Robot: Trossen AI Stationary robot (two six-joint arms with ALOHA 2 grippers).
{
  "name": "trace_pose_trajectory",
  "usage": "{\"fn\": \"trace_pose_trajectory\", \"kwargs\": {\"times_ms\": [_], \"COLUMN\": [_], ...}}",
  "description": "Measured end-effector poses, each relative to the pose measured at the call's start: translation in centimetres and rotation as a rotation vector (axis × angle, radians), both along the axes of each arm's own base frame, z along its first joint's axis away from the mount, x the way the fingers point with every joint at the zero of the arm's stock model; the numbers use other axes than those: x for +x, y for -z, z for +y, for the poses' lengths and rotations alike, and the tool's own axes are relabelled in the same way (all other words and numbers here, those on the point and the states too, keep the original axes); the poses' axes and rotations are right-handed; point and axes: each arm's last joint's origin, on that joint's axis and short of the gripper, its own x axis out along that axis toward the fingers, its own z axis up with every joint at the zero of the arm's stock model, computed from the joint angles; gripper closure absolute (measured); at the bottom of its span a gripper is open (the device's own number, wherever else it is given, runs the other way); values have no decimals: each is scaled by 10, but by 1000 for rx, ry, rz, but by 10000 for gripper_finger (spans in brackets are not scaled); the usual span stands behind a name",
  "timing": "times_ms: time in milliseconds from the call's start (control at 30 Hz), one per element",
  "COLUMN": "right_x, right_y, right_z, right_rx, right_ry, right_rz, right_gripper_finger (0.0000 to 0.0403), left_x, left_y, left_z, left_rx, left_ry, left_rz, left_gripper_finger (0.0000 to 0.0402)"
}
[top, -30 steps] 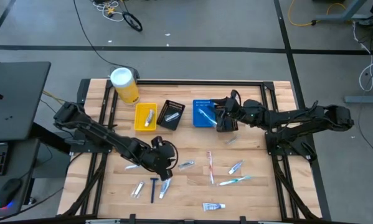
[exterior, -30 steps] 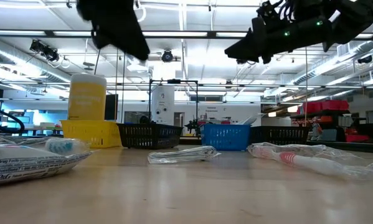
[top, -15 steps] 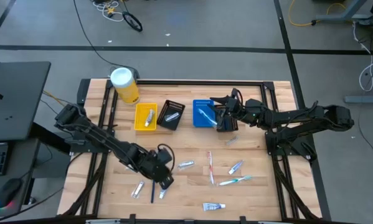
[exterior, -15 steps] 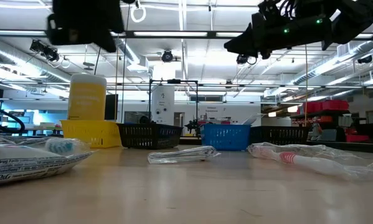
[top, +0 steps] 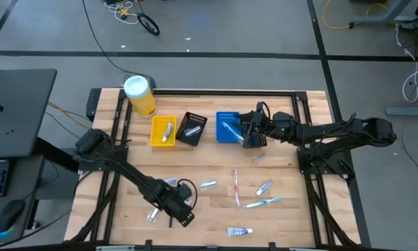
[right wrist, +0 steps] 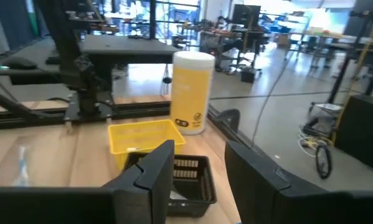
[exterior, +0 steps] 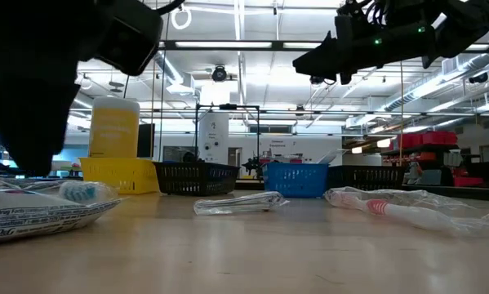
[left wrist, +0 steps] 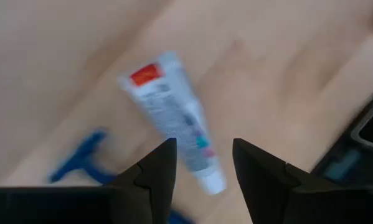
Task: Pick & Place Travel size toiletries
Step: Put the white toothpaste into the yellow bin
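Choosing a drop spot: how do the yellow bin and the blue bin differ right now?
The yellow bin sits toward the left arm's side of the row, next to the yellow canister; the blue bin is two places along from it, with the right gripper at its edge. Yellow holds a small silvery tube; blue holds a light-blue wrapped item. Both are small, open-topped baskets.

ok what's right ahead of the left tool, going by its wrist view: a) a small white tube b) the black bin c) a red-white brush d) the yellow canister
a: in the left wrist view a small white tube lies on the wood just beyond the left tool, with a blue razor beside it.
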Motion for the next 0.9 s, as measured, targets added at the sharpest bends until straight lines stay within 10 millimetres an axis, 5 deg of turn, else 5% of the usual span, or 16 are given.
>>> {"fn": "trace_pose_trajectory", "kwargs": {"times_ms": [433,733,900], "right_x": [0,0,0], "right_y": [5,5,5], "right_z": [1,2,2], "right_rx": [53,52,50], "right_ry": [-13,-19,-17], "right_rz": [38,35,36], "right_gripper_finger": [250,250,250], "left_x": [3,7,4], "left_y": [15,-8,-3], "left_z": [-11,-13,-11], "left_rx": [-8,49,39], "left_ry": [-9,66,-21], "left_rz": [-11,67,97], "left_gripper_finger": [235,235,235]}}
